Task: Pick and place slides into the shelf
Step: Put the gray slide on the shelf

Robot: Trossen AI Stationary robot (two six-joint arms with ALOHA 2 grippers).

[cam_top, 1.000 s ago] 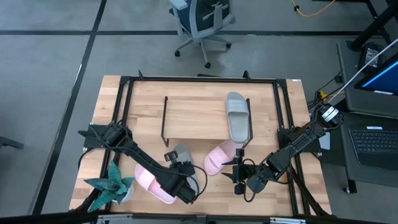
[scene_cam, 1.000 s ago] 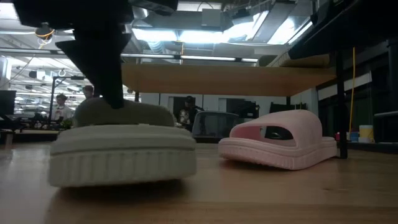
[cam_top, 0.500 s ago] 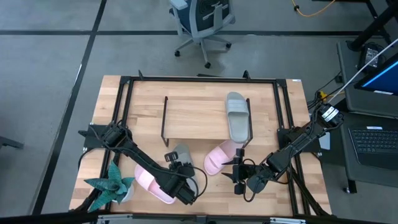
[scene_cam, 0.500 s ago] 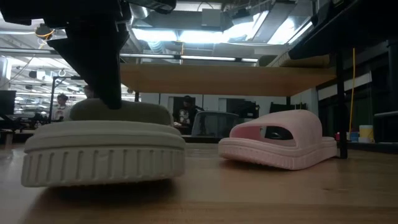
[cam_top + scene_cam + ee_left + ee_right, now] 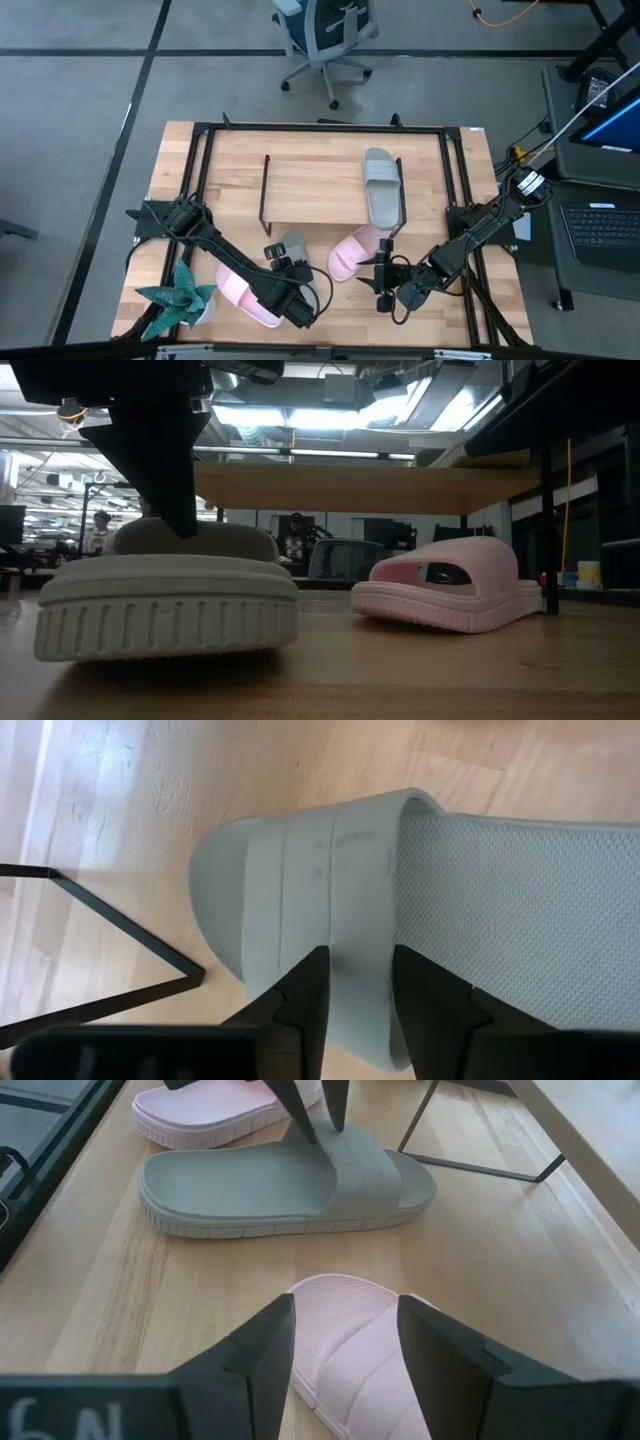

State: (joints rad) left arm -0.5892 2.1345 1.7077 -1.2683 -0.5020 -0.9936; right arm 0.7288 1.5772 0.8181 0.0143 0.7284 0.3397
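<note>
**High view to wrist views: left gripper at a grey-green slide, one slide on the shelf**

High view: the shelf (image 5: 315, 190) holds one grey-green slide (image 5: 380, 187) at its right end. In front of it, the left gripper (image 5: 292, 268) is over a second grey-green slide (image 5: 300, 275), beside a pink slide (image 5: 245, 296). The right gripper (image 5: 381, 268) is at another pink slide (image 5: 352, 252). A teal plant (image 5: 178, 298) stands at the front-left corner.

Low view: a dark finger presses on the grey-green slide's strap (image 5: 195, 542); the slide lies flat on the table (image 5: 400, 670).

Left wrist view: the fingers (image 5: 300, 995) stand apart astride the strap, not clamped on it.

Right wrist view: the fingers (image 5: 268, 1345) stand wide apart on either side of the pink slide's strap (image 5: 350, 1320).
</note>
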